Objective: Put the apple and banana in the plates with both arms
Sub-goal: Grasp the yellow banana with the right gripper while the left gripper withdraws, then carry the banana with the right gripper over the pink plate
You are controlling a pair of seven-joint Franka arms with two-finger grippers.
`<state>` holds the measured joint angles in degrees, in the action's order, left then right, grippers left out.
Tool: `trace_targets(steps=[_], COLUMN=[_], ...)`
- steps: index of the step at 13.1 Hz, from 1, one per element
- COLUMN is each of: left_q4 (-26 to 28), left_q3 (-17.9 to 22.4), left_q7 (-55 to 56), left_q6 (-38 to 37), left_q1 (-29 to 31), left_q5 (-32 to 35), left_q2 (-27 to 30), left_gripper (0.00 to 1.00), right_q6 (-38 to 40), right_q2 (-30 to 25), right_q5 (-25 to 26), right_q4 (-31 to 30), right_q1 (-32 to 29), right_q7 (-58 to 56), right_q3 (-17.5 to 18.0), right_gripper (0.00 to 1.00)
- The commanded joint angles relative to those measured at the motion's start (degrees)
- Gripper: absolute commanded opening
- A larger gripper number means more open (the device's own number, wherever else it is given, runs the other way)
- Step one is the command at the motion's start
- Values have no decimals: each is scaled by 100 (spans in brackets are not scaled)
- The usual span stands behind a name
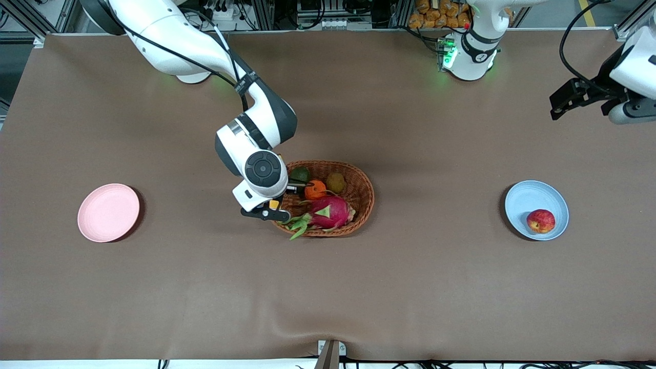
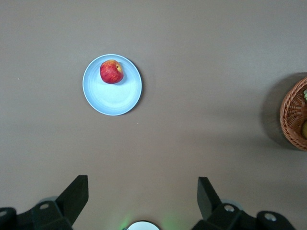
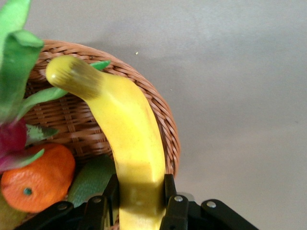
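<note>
R gripper (image 3: pixel 139 203) pinching banana (image 3: pixel 127 143) over basket (image 1: pixel 359 197), long axis along fingers; L gripper (image 2: pixel 141 191) spread.

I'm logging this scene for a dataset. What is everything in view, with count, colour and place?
apple: one, red, on the blue plate.
banana: one, yellow, in the right gripper over the basket.
plates: two; pink plate toward the right arm's end, blue plate toward the left arm's end.
basket: one, brown wicker, mid-table.
tangerine: one, orange, in the basket.
dragon fruit: one, pink, in the basket.
kiwi: one, brownish, in the basket.
right gripper: black, shut on the banana.
left gripper: black, open, waiting high above the table.
</note>
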<state>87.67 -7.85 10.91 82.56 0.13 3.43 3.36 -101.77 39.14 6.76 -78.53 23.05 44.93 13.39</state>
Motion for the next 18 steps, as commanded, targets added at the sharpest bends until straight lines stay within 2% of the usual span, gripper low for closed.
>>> trace_targets(steps=[1,4,10,11,13,16,18], left_q4=[189,189,162,162,154,154,162], left_q3=[134,126,73,73,73,73,73], left_q7=[69,69,69,69,69,61,52], left_q6=[-38,-90,-108,-99,-99,-99,-99], left_q1=[-92,-92,-74,-74,-83,-56,-56], left_q5=[-105,-158,-255,-255,-229,-228,-228], left_q2=[208,208,165,147,138,138,147], left_gripper=[100,100,100,100,100,100,100], right_q6=[298,648,782,729,476,-840,-1405], right_q2=[-168,-502,-1048,-1153,-1407,-1690,-1620], right_q5=[124,124,89,-41,-235,-640,-702], right_q4=[206,197,-153,-311,-749,-1978,-2324], right_q1=[-353,-862,-2566,-2778,-2859,-2833,-2885], right_q7=[95,-412,-2362,-2714,-3724,-5314,-5941], right_q3=[260,260,138,-2,-642,-1723,-2076], right_gripper=[0,0,0,0,0,0,0])
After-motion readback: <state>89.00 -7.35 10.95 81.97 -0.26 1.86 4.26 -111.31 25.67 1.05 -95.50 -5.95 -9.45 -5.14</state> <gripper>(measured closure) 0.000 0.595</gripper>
